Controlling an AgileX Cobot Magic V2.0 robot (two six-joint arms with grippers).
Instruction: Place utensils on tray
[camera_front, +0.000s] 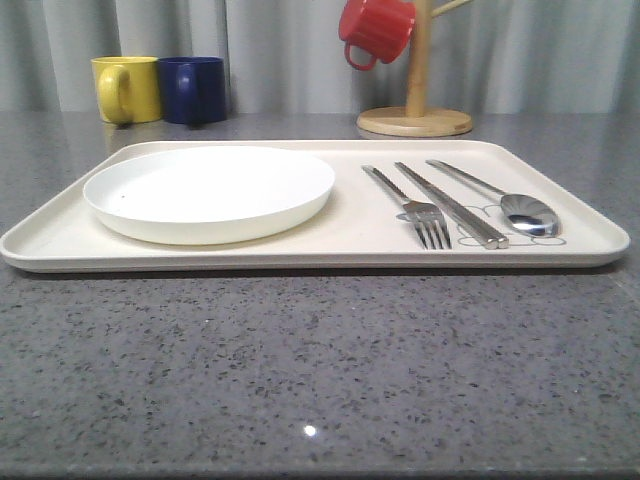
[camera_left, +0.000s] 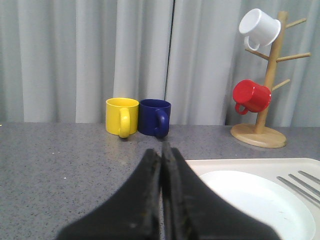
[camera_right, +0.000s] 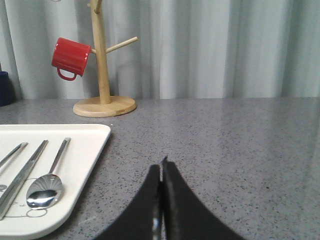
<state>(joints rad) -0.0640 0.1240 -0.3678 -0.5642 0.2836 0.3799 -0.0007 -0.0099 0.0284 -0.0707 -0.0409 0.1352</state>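
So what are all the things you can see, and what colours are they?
Tray: 1, cream, on the grey table in front.
Plate: 1, white, round, on the tray's left half.
Fork: 1, silver, on the tray's right half, leftmost of the cutlery.
Flat-ended bar piece: 1, silver, between fork and spoon.
Spoon: 1, silver, rightmost on the tray.
Yellow mug: 1, behind the tray, far left.
Blue mug: 1, dark blue, beside the yellow mug.
Mug tree: 1, wooden, behind the tray.
Red mug: 1, hanging on the mug tree.
White mug: 1, hanging above the red mug.
Table: 1, grey speckled.
Curtain: grey, behind everything.
Left gripper: black, shut.
Right gripper: black, shut.
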